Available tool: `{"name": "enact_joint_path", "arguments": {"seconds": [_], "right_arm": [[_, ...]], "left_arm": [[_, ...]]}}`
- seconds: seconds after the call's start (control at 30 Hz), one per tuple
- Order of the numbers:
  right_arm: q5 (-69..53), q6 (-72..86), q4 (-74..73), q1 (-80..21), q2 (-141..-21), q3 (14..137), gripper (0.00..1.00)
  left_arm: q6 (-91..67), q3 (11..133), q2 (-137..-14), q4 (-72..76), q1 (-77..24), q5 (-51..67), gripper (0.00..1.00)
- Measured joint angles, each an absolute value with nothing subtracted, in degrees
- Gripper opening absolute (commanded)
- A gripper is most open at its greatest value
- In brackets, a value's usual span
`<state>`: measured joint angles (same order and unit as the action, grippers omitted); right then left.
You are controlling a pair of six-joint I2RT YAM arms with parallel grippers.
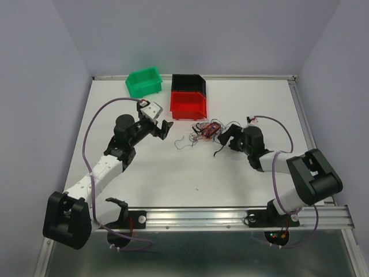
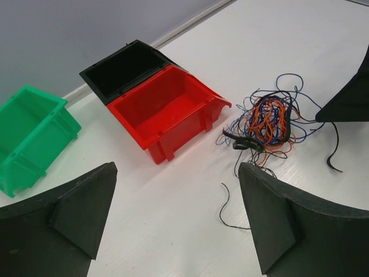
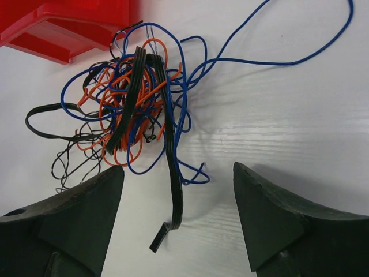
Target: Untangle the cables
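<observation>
The right gripper spread wide, empty, the cables just above centre; left gripper even wider, holding nothing, cables upper right

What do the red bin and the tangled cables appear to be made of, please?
The red bin looks like moulded plastic, smooth with a slight sheen and ribbed walls. The cables seem plastic-insulated wire, thin and limp, in glossy colours; their cores are hidden.
</observation>
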<state>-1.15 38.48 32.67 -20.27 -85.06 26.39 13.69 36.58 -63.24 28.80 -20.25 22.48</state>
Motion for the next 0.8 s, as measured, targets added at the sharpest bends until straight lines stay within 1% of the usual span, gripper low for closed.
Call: {"name": "enact_joint_path", "arguments": {"seconds": [0.07,0.1,0.17,0.2,0.23,0.27,0.3,0.33,0.37,0.4,0.47,0.57,0.7,0.8], "right_arm": [[-1.1,38.3,33.6,-21.0,-87.2,27.6,0.75],[-1.1,38.1,33.7,-21.4,-88.4,28.4,0.67],[-0.4,37.7,33.7,-22.1,-90.6,30.2,0.59],[0.4,37.3,33.6,-22.7,-92.2,31.6,0.48],[0.8,37.0,33.5,-23.2,-93.5,32.8,0.4],[1.1,36.8,33.4,-23.4,-94.0,33.3,0.33],[1.4,36.6,33.3,-23.8,-94.5,33.9,0.29],[1.7,36.4,33.2,-24.3,-94.8,34.3,0.2],[1.8,36.2,33.2,-24.5,-94.8,34.4,0.15],[2.2,35.8,32.9,-25.0,-94.5,34.4,0.14],[3.0,35.5,32.1,-25.8,-93.4,34.4,0.14],[4.3,34.8,31.3,-27.7,-87.7,34.2,0.14],[4.7,34.1,32.0,-28.6,-81.8,33.5,0.13],[5.4,33.6,32.3,-28.6,-81.6,33.5,0.1]], "left_arm": [[13.8,36.7,-63.3,28.8,-20.3,22.5,0.99],[13.9,36.7,-63.4,28.8,-20.3,22.5,0.99],[14.1,37.1,-63.8,28.5,-20.3,22.5,0.99],[14.1,37.2,-64.1,28.4,-20.4,22.5,0.99],[14.3,37.5,-64.5,28.1,-20.5,22.5,0.99],[14.5,37.8,-65.1,27.9,-20.8,22.4,0.99],[14.8,38.1,-65.6,27.6,-21.2,22.2,0.99],[15.2,38.5,-66.5,27.3,-22.1,21.8,0.99],[15.6,38.9,-67.2,27.1,-22.8,21.6,0.99],[16.2,39.4,-68.5,26.8,-24.5,20.9,0.99],[17.5,39.7,-70.5,26.4,-27.0,20.2,0.99],[18.6,41.1,-74.7,25.7,-30.0,19.3,0.99],[19.2,46.9,-83.2,23.7,-31.7,18.5,0.99],[19.4,53.1,-90.6,22.0,-32.7,17.6,0.99]]}}
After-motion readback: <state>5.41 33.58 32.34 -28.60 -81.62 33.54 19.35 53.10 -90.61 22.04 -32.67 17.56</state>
